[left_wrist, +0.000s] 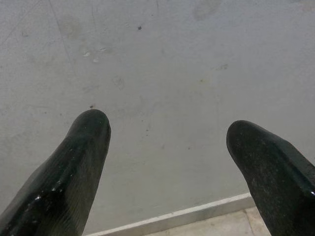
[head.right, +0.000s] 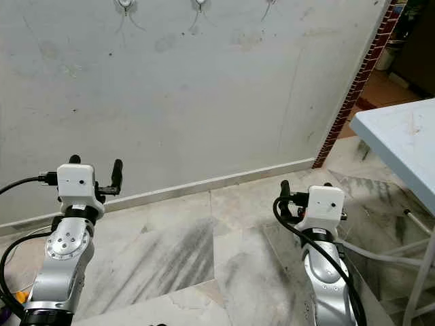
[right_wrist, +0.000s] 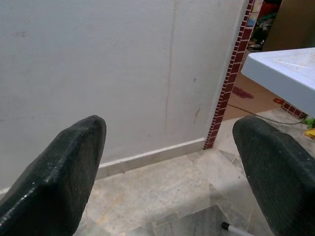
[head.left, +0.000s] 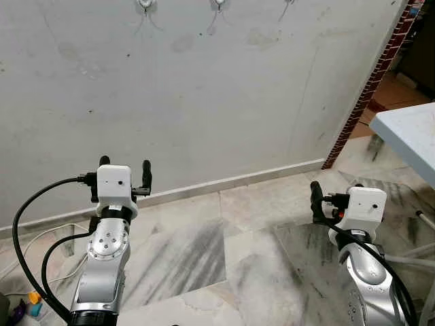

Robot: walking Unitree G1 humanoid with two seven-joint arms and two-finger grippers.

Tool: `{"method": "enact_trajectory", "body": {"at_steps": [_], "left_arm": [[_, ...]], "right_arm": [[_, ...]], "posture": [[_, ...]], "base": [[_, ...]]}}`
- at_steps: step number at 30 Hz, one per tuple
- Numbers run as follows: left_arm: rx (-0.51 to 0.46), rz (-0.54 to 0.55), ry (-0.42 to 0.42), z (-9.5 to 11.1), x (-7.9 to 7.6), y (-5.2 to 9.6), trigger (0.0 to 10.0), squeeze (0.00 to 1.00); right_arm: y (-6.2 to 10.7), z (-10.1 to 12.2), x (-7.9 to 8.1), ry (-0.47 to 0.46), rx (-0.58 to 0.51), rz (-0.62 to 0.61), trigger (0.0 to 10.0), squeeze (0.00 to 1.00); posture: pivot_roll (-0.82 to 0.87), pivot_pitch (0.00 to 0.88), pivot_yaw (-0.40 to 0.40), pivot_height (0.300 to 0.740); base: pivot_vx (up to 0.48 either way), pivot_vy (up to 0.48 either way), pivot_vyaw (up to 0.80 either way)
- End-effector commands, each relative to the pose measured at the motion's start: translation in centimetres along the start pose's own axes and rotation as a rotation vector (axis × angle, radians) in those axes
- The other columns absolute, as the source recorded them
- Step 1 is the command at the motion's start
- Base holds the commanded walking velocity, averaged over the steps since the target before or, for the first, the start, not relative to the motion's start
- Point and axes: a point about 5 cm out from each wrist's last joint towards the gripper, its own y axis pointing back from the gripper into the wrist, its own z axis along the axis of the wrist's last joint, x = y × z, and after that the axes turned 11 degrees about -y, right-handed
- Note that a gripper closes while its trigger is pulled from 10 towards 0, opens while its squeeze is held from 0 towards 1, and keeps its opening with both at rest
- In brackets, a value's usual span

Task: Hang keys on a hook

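Three small white wall hooks sit high on the grey wall: one hook on the left, a second hook in the middle, a third hook to the right. My left gripper is raised in front of the wall, far below the hooks, open with nothing between its fingers. My right gripper is lower and to the right, near the wall's corner, also open and empty, its fingers pointing at the wall base.
A white table stands at the right with its leg close to my right arm. A red brick pillar edge ends the wall. Cables and small coloured items lie at the lower left on the marble floor.
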Motion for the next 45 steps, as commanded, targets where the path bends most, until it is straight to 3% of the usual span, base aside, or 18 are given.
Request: {"method": "enact_trajectory", "body": {"at_steps": [1,7,8,9,23,32,39,45], "left_arm": [[0.001,0.005,-0.01,0.1,0.2,-0.1,10.0,0.0],[0.001,0.005,-0.01,0.1,0.2,-0.1,10.0,0.0],[0.002,0.005,-0.005,0.1,0.1,-0.1,10.0,0.0],[0.03,-0.065,0.023,-0.4,-0.6,0.9,10.0,0.0],[0.057,-0.118,0.089,-0.3,-1.4,1.6,10.0,0.0],[0.037,-0.179,0.053,0.1,-2.0,1.5,10.0,0.0],[0.045,-0.176,0.059,0.5,-1.8,0.7,10.0,0.0],[0.026,-0.207,0.078,0.7,-2.5,1.1,10.0,0.0]], "right_arm": [[-0.1,0.4,0.2,-0.002,-0.01,-0.002,10.0,0.0],[-0.1,0.4,0.2,-0.002,-0.01,-0.002,10.0,0.0],[-0.2,0.3,0.2,0.001,-0.006,-0.003,10.0,0.0],[-1.2,0.7,0.3,0.011,-0.02,0.009,10.0,0.0],[-1.4,0.7,0.5,0.019,-0.023,0.018,10.0,0.0],[-1.0,1.7,-0.5,0.075,-0.044,-0.022,10.0,0.0],[-1.0,1.0,-0.8,0.074,-0.035,-0.034,10.0,0.0],[-1.3,1.4,-0.7,0.066,-0.06,-0.041,10.0,0.0]], "posture": [[-0.09,0.109,0.06,0.74],[-0.09,0.109,0.06,0.74],[0.0,0.0,0.0,0.74],[-0.04,0.126,0.046,0.74],[-0.05,0.131,0.037,0.74],[-0.09,0.115,-0.011,0.74],[-0.09,0.124,0.05,0.74],[-0.09,0.128,0.075,0.74]], "base": [[0.0,0.0,0.0],[0.0,0.0,0.0],[0.0,0.0,0.0],[0.0,0.0,0.0],[0.0,0.0,0.0],[0.0,0.0,0.0],[0.0,0.0,0.0],[0.0,0.0,0.0]]}}
